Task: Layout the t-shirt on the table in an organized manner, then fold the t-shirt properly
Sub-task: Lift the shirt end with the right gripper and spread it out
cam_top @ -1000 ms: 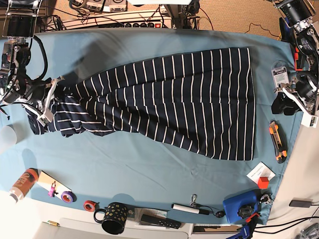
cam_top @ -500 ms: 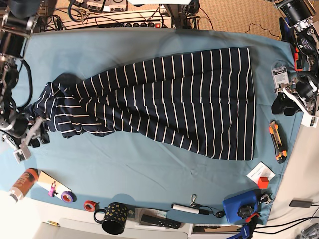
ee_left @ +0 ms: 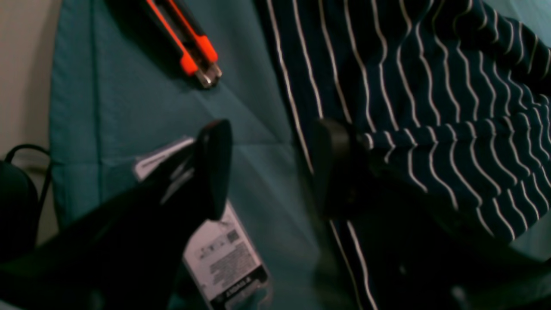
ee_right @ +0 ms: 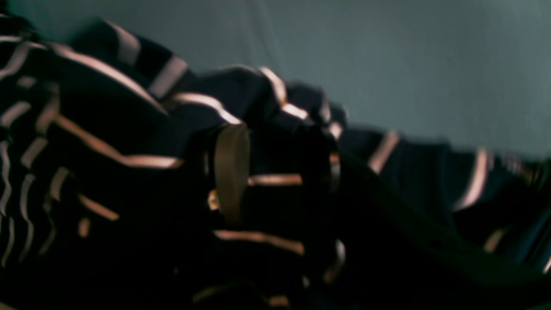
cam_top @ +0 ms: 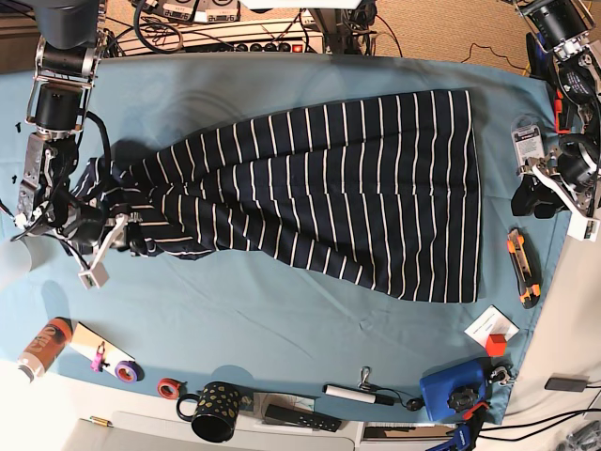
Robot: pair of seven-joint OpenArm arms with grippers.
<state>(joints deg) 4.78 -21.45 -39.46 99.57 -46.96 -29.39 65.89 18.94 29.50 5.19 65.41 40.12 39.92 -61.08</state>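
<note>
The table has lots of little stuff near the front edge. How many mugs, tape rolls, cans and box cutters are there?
Mugs: 1
Tape rolls: 2
Cans: 1
Box cutters: 1
Total: 5

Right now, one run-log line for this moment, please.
stage: laying out | t-shirt: hem end flat, other end bunched | right gripper: jaws apart at bunch | left gripper: open, empty, by hem
</note>
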